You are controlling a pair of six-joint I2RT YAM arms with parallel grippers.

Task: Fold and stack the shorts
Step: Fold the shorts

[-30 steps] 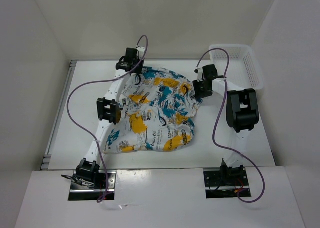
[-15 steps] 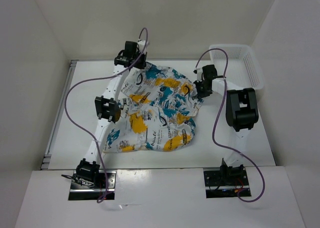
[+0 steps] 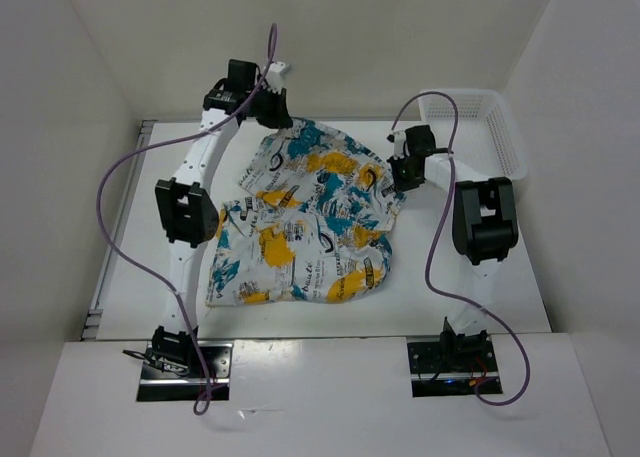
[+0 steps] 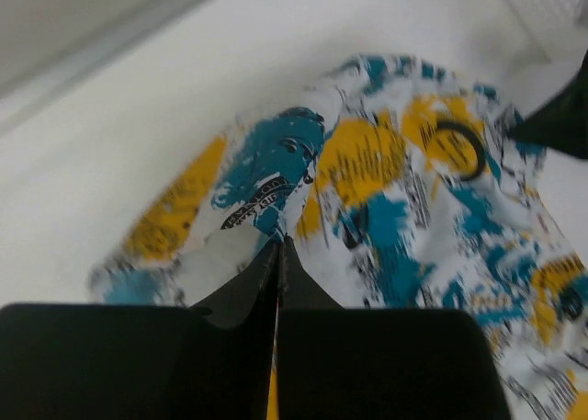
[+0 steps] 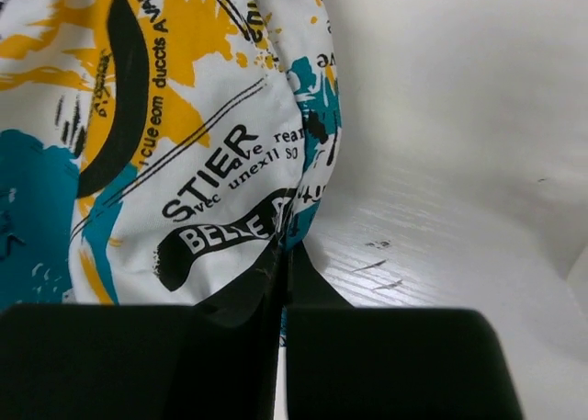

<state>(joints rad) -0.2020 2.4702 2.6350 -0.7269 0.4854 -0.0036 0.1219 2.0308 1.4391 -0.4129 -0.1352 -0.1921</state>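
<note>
The shorts, white with teal, yellow and black patches, lie rumpled on the table with their far edge lifted. My left gripper is shut on the far left corner of the shorts and holds it raised above the table; its jaws are pressed together on the fabric. My right gripper is shut on the far right edge of the shorts, its jaws closed on the fabric just above the table.
A white perforated basket stands at the far right, just behind my right arm. The white table is walled on the left, back and right. A metal rail runs along its left edge.
My left gripper has risen and moved back and to the left, pulling the shorts' far left corner up and stretching the fabric. My right gripper has barely moved.
</note>
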